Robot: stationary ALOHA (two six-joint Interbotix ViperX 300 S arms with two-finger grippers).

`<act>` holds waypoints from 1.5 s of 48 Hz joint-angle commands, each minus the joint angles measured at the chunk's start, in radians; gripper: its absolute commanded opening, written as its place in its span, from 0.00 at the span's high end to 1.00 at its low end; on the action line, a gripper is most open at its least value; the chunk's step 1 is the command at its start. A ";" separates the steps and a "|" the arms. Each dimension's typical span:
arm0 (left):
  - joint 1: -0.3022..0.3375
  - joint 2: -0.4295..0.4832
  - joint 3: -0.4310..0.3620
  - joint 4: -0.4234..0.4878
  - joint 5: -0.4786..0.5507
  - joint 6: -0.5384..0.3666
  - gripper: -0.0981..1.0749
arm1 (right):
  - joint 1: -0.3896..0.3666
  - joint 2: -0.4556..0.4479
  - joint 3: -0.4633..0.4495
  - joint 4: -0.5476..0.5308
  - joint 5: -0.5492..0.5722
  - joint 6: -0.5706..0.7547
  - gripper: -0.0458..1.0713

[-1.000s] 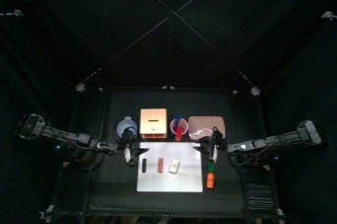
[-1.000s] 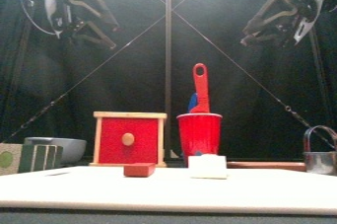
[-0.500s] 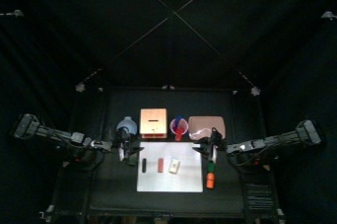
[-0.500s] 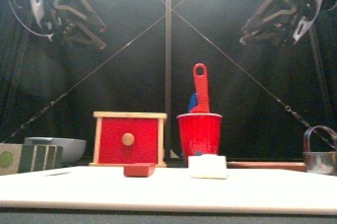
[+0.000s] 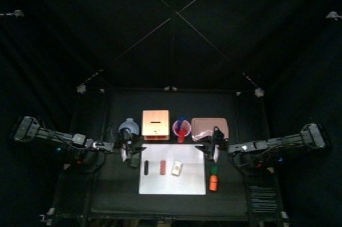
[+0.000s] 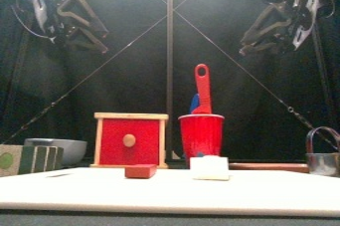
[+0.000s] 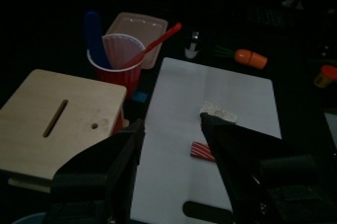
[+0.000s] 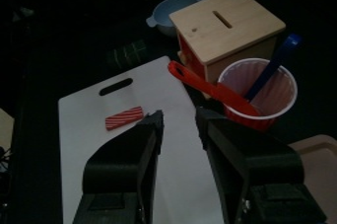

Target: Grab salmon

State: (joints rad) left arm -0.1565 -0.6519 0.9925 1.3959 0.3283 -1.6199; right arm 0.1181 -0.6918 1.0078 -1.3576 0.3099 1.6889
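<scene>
One small striped salmon slice [image 8: 126, 117] lies flat on the white cutting board [image 8: 99, 159], likely light, soft and slippery, best pinched across its short sides; both grippers [image 7: 168, 169] [image 8: 178, 159] hover high, jaws open

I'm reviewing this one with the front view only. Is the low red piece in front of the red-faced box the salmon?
Observer: Likely. The left wrist view shows the salmon red with pale stripes, lying on a white cutting board.
Operator: Is the left arm ready to take it?
Observer: The left gripper has its jaws open above the board.
Operator: And the right?
Observer: The right gripper also has its jaws open, and it holds nothing.
</scene>
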 commanded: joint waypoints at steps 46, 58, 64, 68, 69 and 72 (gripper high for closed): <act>-0.008 0.428 -0.385 -0.831 0.354 -0.048 0.20 | -0.041 -0.003 0.020 0.014 0.003 0.000 0.31; -0.025 0.607 -0.472 -0.950 0.359 -0.064 0.20 | -0.081 -0.005 0.037 0.048 0.005 -0.003 0.31; -0.035 0.696 -0.523 -0.969 0.368 -0.097 0.20 | -0.091 -0.005 0.044 0.049 0.005 -0.003 0.31; -0.044 0.733 -0.554 -0.966 0.388 -0.120 0.20 | -0.092 -0.003 0.044 0.049 0.003 -0.002 0.31; -0.048 0.739 -0.560 -0.965 0.394 -0.124 0.20 | -0.094 -0.003 0.044 0.049 0.002 -0.002 0.31; -0.054 0.758 -0.575 -0.960 0.422 -0.138 0.20 | -0.091 -0.003 0.044 0.049 -0.006 -0.002 0.31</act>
State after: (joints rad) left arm -0.2025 0.0982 0.4587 0.4280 0.7256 -1.7472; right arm 0.0291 -0.6918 1.0630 -1.3070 0.3129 1.6889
